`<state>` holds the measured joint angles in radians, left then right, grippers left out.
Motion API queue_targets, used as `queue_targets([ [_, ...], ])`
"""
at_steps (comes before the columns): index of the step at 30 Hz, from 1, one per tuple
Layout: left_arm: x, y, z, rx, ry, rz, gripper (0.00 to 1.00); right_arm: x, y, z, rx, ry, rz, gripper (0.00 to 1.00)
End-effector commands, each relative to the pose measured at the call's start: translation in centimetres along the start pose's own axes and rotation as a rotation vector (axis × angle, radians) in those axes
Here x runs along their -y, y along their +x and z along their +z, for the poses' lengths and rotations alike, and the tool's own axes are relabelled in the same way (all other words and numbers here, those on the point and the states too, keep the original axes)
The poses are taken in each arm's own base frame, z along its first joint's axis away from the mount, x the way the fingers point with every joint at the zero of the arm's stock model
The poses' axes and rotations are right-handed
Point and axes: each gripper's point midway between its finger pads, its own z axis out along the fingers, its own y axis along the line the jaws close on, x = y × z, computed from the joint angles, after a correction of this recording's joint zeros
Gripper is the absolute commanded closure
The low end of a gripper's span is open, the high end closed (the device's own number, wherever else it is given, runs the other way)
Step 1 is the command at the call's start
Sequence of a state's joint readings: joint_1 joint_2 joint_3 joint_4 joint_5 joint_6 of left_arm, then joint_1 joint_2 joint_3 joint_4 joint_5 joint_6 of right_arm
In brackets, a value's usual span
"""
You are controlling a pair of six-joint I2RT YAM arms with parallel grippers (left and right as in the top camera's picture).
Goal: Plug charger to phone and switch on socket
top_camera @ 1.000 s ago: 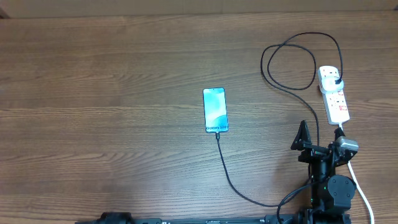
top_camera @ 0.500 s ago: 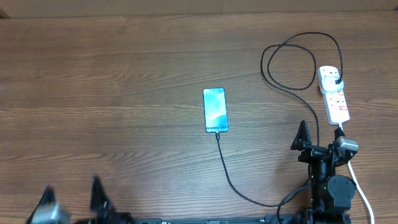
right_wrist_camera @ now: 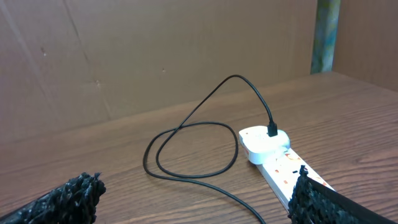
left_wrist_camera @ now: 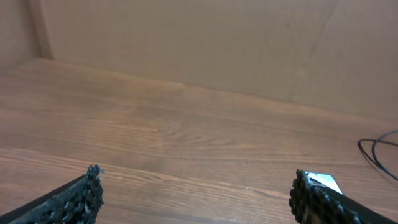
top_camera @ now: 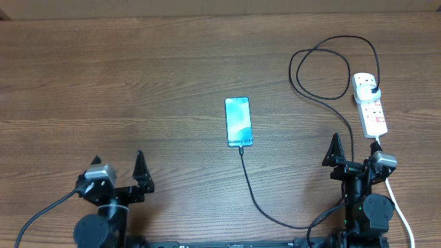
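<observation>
near the middle of the desk the phone [top_camera: 238, 122] lies with the charger [top_camera: 243, 162] meeting its near end and looping to the socket [top_camera: 370, 104] by the right edge, so it seems already seated. at the near edge the left tool [top_camera: 118, 172] and right tool [top_camera: 358, 156] hover spread wide, gripping nothing, the right one close to the socket, likely for its switch. the right wrist view shows the plug [right_wrist_camera: 272, 130] in the strip; overhead and the left wrist view show the phone.

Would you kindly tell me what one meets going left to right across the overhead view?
Left end effector, slim blue-screened smartphone, white elongated power strip; the right end effector overlaps the strip sideways, so omitted.
</observation>
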<state>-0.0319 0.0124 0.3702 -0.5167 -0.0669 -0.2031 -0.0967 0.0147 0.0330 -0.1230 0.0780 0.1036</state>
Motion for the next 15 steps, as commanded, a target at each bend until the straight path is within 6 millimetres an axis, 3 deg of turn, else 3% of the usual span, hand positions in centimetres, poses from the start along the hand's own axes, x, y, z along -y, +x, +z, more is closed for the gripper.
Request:
queue_targets([
  [1,0.4,1.3,0.9,-0.007,0.036,-0.007,0.00,-0.2,-0.1,0.0,0.010,-0.011,-0.007,0.00],
  [15,0.4,4.2,3.9,0.059,0.072,0.038,0.00,-0.2,-0.1,0.0,0.010,-0.011,-0.007,0.00],
])
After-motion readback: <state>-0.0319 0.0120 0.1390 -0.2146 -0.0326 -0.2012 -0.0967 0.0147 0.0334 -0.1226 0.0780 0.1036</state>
